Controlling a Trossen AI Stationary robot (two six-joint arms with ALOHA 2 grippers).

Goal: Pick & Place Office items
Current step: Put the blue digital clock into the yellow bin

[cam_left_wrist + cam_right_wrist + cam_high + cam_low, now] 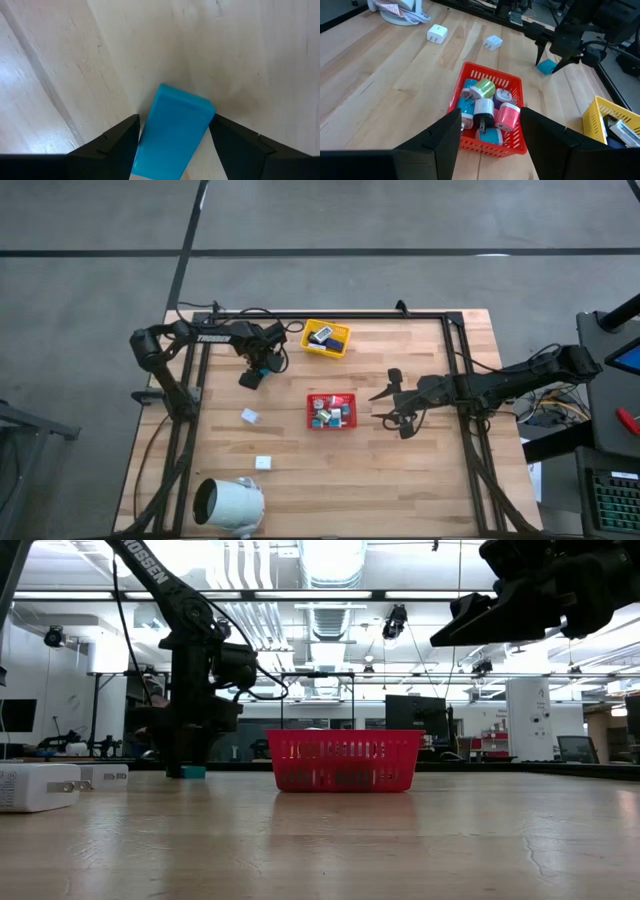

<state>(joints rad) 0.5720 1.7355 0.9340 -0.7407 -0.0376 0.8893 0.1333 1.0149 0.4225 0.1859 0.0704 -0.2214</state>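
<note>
A teal block (pixel 172 132) lies flat on the wooden table at the far left. My left gripper (pixel 252 377) points straight down over it, open, with one finger on each side (pixel 550 57). Two white blocks (pixel 249 416) (pixel 263 463) lie loose on the table nearer the front. The red tray (pixel 312 412) in the middle holds several blocks in teal, pink, green, purple and white (pixel 485 107). My right gripper (pixel 378 407) hovers open just right of the red tray, slanting down toward it, with nothing between its fingers. My left gripper's fingers (pixel 120 140) come from above and stand close against the teal block's two long sides (pixel 150 125). The block sits askew between them and rests on the table. I cannot tell whether the fingers touch it.
A yellow tray (pixel 312 348) with a few flat items stands at the far edge, behind the red tray. A large white cylinder (pixel 228 505) lies at the near left corner. Bare wood lies between the loose white blocks and the red tray.
</note>
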